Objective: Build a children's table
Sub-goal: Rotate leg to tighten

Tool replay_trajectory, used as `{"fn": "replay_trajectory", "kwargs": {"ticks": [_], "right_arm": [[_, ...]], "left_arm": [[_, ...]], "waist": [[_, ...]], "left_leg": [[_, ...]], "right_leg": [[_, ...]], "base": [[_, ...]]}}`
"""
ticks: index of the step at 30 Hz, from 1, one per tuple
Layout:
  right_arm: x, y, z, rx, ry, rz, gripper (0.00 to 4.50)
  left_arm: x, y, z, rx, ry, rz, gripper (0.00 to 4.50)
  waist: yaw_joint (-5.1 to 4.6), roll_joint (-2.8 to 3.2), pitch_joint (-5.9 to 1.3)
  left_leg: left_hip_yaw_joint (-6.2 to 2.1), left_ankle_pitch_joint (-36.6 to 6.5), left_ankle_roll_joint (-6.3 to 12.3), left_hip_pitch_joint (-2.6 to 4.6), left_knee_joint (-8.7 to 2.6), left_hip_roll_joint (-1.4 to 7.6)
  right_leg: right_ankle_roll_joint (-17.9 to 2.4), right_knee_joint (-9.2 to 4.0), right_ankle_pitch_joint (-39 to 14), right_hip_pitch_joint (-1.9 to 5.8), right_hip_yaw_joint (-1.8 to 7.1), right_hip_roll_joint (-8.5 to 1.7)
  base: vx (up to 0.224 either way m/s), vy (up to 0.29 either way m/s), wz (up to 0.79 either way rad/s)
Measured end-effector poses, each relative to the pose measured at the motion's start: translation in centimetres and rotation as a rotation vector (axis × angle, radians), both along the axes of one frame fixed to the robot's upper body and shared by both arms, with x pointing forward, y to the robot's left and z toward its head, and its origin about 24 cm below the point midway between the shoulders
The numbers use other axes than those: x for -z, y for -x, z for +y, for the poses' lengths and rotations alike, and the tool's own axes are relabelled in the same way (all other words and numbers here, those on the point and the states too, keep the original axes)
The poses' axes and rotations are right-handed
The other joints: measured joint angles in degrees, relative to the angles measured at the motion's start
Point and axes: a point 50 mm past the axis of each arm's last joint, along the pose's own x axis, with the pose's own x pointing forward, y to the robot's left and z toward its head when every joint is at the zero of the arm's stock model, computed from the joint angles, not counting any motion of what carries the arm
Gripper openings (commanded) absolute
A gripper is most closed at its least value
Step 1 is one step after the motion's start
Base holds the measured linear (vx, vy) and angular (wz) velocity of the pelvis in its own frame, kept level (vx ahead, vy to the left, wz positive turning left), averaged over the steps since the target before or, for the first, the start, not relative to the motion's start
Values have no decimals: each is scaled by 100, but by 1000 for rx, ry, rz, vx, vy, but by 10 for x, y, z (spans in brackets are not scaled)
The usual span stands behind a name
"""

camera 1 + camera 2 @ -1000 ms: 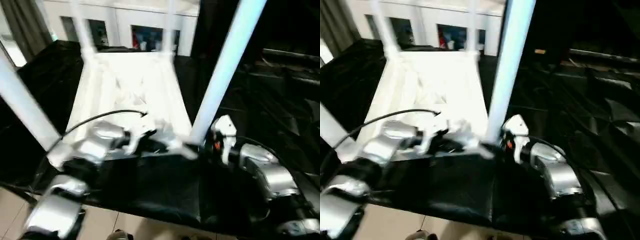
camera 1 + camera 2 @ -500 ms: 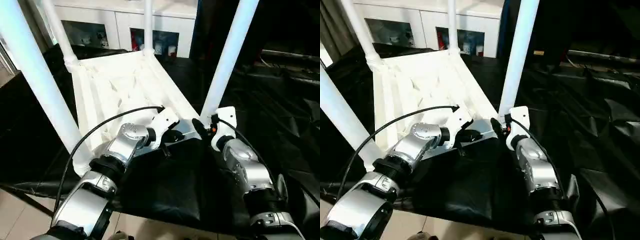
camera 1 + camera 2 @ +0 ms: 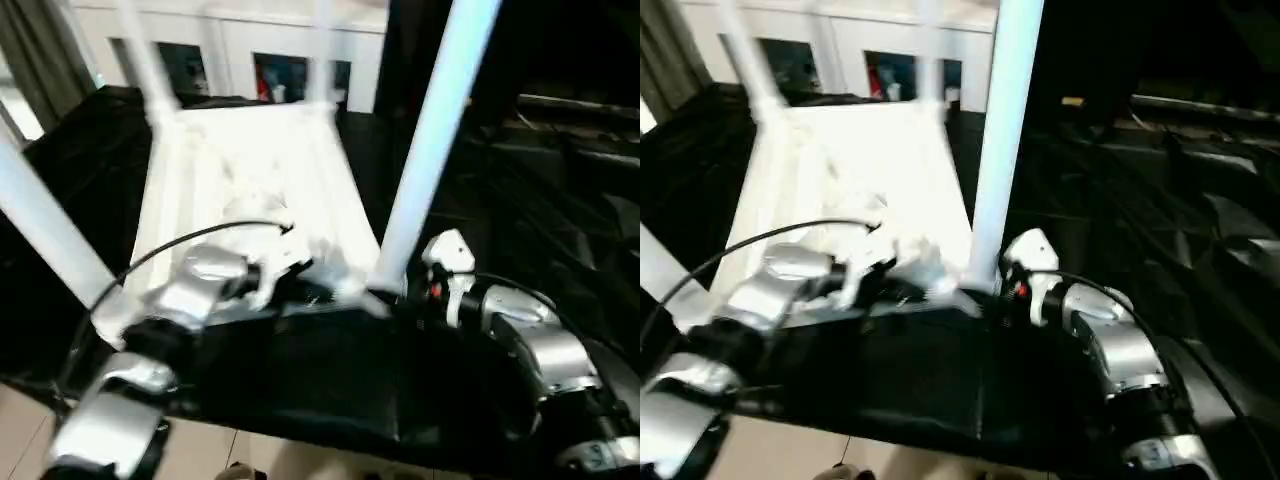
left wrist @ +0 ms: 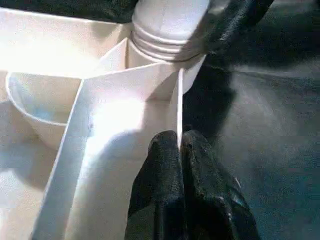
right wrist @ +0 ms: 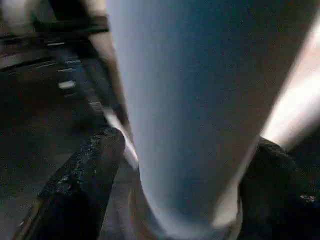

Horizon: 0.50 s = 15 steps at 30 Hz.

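Legs (image 3: 430,140): you have four standing in one upturned table top (image 3: 250,170). Your left gripper (image 4: 180,145) pinches its rim; right gripper (image 5: 185,150) seemingly straddles one leg, unclenched.

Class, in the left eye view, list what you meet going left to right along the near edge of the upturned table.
Near-left leg → left gripper → near-right leg → right gripper

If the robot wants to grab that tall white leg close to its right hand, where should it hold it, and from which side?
Probably low down, just above the corner socket. The near right leg stands upright and round, so the right gripper should come in level from the side, one finger on each side of it. Its fingers already sit either side of it there. Down low, the leg should wobble less.
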Motion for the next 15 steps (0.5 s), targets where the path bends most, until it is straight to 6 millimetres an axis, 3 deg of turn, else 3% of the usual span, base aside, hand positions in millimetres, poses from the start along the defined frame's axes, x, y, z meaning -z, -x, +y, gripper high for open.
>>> {"fn": "replay_trajectory", "kwargs": {"ticks": [3,6,7,15], "right_arm": [[0,3,1,-54,2,22,356],[0,4,-1,-72,3,29,356],[0,4,-1,-75,5,30,332],[0,4,-3,-75,25,25,278]], "left_arm": [[0,2,5,24,-7,14,0],[-1,2,5,30,-7,18,0],[-1,2,6,31,-8,19,0],[-1,2,5,36,-5,22,0]], "waist": [[73,-2,2],[74,-8,5],[72,-9,6],[90,-9,6]], "left_leg": [[4,0,0,-4,6,-1],[6,0,0,-4,9,-1],[6,0,0,-4,9,0],[6,0,0,-4,7,1]], "right_leg": [[-1,0,1,-1,2,-4],[-3,1,2,-1,4,-5],[-3,2,2,-1,3,-4],[-2,4,2,-3,1,-4]], "base": [[0,0,0],[0,0,0],[0,0,0],[0,0,0]]}}
